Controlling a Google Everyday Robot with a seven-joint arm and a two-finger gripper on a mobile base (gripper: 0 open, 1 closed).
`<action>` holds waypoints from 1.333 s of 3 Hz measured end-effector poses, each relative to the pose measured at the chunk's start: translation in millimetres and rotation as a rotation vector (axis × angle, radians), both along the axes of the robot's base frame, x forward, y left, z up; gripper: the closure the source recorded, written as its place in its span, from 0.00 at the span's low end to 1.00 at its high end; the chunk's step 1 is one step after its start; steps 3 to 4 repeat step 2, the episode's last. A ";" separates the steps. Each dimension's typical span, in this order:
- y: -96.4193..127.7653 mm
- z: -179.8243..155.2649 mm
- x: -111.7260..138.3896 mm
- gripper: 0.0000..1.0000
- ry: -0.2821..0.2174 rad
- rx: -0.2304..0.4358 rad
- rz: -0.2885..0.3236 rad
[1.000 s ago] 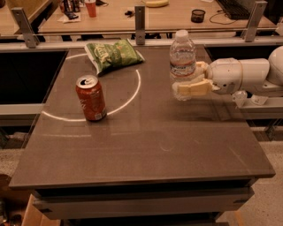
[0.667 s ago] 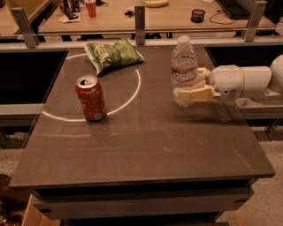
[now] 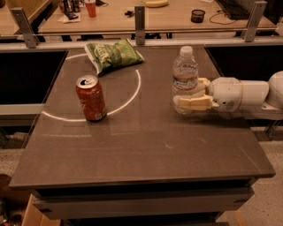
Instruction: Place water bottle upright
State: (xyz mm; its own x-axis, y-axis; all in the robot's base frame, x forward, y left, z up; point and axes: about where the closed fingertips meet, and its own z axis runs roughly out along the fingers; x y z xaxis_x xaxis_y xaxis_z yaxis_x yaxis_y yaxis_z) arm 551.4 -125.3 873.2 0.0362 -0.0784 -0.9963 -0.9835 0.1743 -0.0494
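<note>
A dark table carries a red-orange soda can, standing upright on its left half, well apart from the gripper at the right side. A white painted arc curves across the tabletop, and the can stands on that line. A green snack bag lies flat near the far edge, within the arc. Behind the table runs a metal rail with upright posts. Beyond that, a wooden desk holds a red cup and a small black container.
</note>
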 end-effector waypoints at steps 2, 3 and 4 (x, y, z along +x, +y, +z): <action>1.1 -4.9 0.7 0.82 -0.003 0.024 -0.005; 1.1 -4.9 0.7 0.82 -0.003 0.024 -0.005; 1.1 -4.9 0.7 0.82 -0.003 0.024 -0.005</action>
